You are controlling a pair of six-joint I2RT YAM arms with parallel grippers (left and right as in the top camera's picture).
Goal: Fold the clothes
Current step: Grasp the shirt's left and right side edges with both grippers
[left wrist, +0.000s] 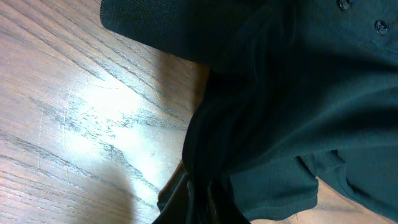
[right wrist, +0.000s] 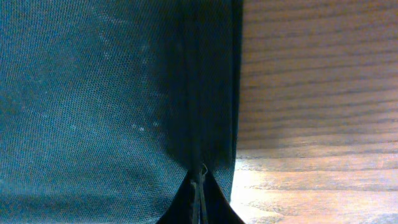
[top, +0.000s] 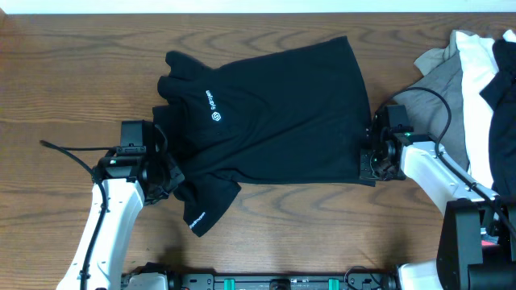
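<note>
Black shirt [top: 274,113] lies flat on surface [top: 81,64], 0 folds made, side pile [top: 451,80] waiting; left tool [top: 171,179] clamped shut on its sleeve edge, right tool [top: 371,161] pinching its hem.

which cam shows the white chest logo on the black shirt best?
Overhead: the whole black shirt is in frame, chest logo facing up. Left wrist shows only bunched fabric and buttons; right wrist only a hem edge. No logo in either.

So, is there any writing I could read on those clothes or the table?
Chest of the large black fabric shirt: small white lettering beside a round white logo, too small to read.
Its sleeve: more white lettering, also unreadable.
No other text shows.
</note>
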